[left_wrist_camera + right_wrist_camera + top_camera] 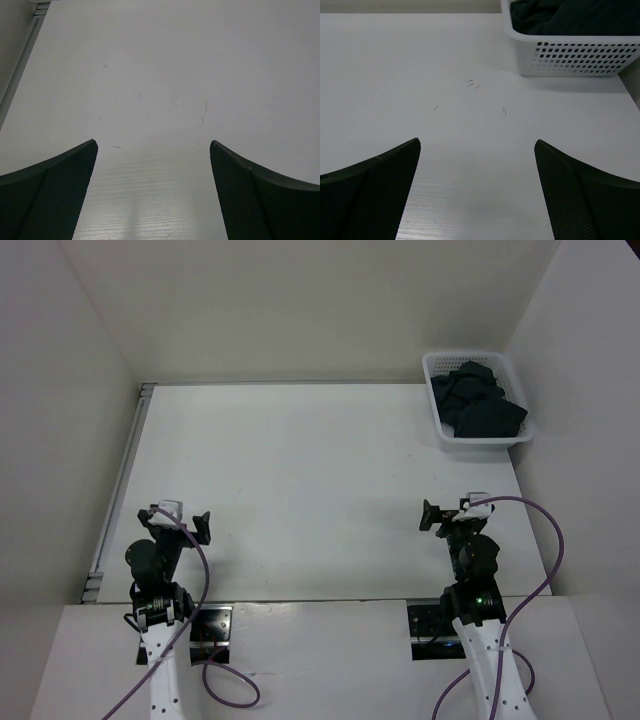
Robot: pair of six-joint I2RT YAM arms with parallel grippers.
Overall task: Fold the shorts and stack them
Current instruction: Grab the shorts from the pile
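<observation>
Ahead and to the right of your right gripper (477, 141), the shorts (560, 15) lie bunched in the white mesh basket (575, 57). Your right and left gripper (153, 142) both gape wide over the table (160, 75), holding nothing.

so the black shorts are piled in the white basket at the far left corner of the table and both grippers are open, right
Not the left: the black shorts are piled in the white basket at the far right corner of the table, as the top external view shows. The left gripper and right gripper are both open.
</observation>
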